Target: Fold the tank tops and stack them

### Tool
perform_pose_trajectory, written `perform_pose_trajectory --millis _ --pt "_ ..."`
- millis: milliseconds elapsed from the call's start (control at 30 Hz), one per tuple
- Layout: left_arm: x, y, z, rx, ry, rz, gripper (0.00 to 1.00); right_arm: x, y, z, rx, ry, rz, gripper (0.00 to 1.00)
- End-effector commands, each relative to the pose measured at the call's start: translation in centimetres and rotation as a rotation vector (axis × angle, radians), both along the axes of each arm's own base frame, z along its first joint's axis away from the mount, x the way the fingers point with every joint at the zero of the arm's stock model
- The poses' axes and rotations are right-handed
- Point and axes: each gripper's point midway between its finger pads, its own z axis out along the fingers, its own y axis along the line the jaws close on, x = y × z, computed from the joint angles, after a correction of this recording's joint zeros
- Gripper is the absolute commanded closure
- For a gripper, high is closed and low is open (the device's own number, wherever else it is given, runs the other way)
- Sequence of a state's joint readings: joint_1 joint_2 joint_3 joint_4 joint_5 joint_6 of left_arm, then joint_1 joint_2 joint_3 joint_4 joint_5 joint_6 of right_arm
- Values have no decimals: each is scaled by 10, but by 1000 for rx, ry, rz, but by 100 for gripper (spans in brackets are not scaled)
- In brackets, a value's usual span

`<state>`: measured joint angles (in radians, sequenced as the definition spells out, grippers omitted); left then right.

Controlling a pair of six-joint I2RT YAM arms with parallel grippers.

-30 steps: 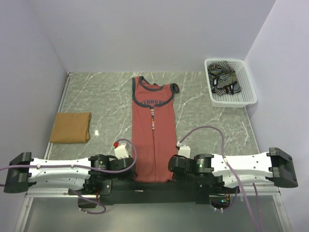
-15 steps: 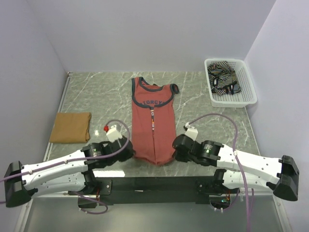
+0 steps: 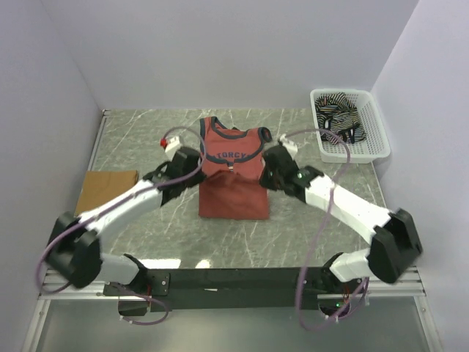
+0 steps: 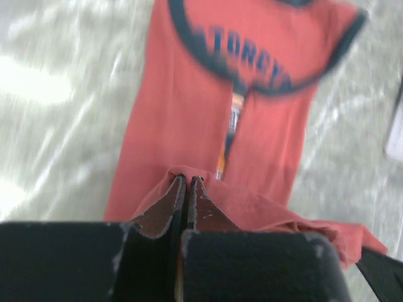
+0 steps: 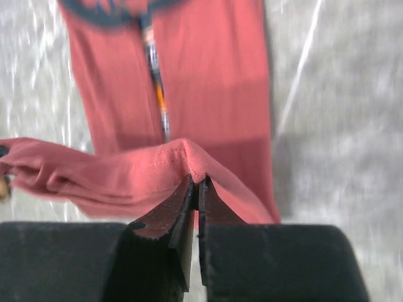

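Observation:
The brick-red tank top point(image 3: 233, 199) with dark chest lettering lies in the middle of the table, its lower half doubled over toward the chest. My left gripper point(image 3: 196, 173) is shut on the left corner of the raised hem; in the left wrist view the red tank top point(image 4: 189, 113) bunches over the left gripper point(image 4: 187, 179). My right gripper point(image 3: 268, 174) is shut on the right corner; in the right wrist view the right gripper point(image 5: 196, 181) pinches the stitched hem of the red tank top point(image 5: 208, 82). The folded mustard tank top point(image 3: 106, 192) lies at the left. The striped tank top point(image 3: 337, 123) sits crumpled in the basket.
A white mesh basket point(image 3: 381, 143) stands at the back right corner. Pale walls close in the marble table point(image 3: 146, 139) at the back and both sides. Both arms reach diagonally over the table toward the centre.
Both grippers have carried the red top's bottom hem from the near edge up toward the chest, doubling the garment over itself. The arms have stretched far forward.

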<state>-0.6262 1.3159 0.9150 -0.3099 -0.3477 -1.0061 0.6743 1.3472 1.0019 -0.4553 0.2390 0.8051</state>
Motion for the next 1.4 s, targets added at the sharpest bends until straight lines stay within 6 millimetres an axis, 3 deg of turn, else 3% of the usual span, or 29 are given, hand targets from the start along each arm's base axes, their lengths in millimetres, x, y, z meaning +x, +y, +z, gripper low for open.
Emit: perform_pose_trajectory --millis 0,33,67,100,167,233,267,300,367,400,433,467,500,567,600,633,733,767,800,967,1067,1133,1233,1333,1367 --pt "75 -9 12 -17 -94 -88 96 62 13 16 23 -65 60 88" --pt "88 -10 7 -20 -90 -99 94 86 8 28 37 -96 31 84" --pt "99 -9 0 -18 -76 -102 86 100 9 9 14 -62 30 75" --pt "117 -14 -13 -40 -50 -148 65 110 9 6 3 -61 48 58" --pt "129 -15 -24 -36 -12 -170 53 130 12 4 6 -33 66 47" --pt "135 -13 -15 -36 -45 -166 9 134 8 4 -21 -45 73 39" --pt "134 -10 -11 -30 -52 -154 1 131 4 11 -24 -61 65 34" --pt "131 -5 2 -29 -70 -139 1 127 0 13 -25 -65 55 34" --pt "119 3 4 -21 -45 -110 1 109 -12 9 -39 -49 32 33" --pt "104 7 10 -47 -39 -89 6 101 -16 7 -35 -41 15 33" --pt "93 12 6 -50 -16 -62 9 82 -24 -14 -53 8 12 33" --pt "83 12 8 -88 -10 -43 11 72 -28 -5 -36 -18 5 34" --pt "59 15 2 -96 4 -50 17 60 -27 -9 -28 -15 11 34" --pt "36 16 -4 -123 20 -33 22 31 -33 -22 -17 -13 18 35" --pt "15 15 -13 -136 29 -52 24 20 -29 -26 -5 -17 29 35" --pt "5 13 -16 -149 31 -64 26 7 -34 -41 -10 7 28 35" --pt "-23 7 -24 -184 21 -93 34 -4 -29 -38 22 -27 41 39" --pt "-27 6 -26 -189 19 -104 37 -5 -27 -38 17 -28 43 47" --pt "-33 6 -33 -174 30 -98 47 -5 -25 -38 15 -26 42 54" --pt "-40 -10 -35 -235 13 -165 67 -5 9 -30 114 -21 111 94" --pt "-35 -23 -26 -253 -14 -201 78 -2 19 -40 131 12 117 98" --pt "-31 -28 -32 -242 -7 -205 80 -1 22 -53 135 38 121 99" --pt "-29 -28 -49 -226 25 -187 82 -1 20 -75 125 85 109 100" --pt "-31 -23 -74 -190 91 -159 89 -5 8 -97 93 121 78 100" --pt "-36 -14 -91 -156 142 -114 90 -9 5 -103 85 134 75 100"
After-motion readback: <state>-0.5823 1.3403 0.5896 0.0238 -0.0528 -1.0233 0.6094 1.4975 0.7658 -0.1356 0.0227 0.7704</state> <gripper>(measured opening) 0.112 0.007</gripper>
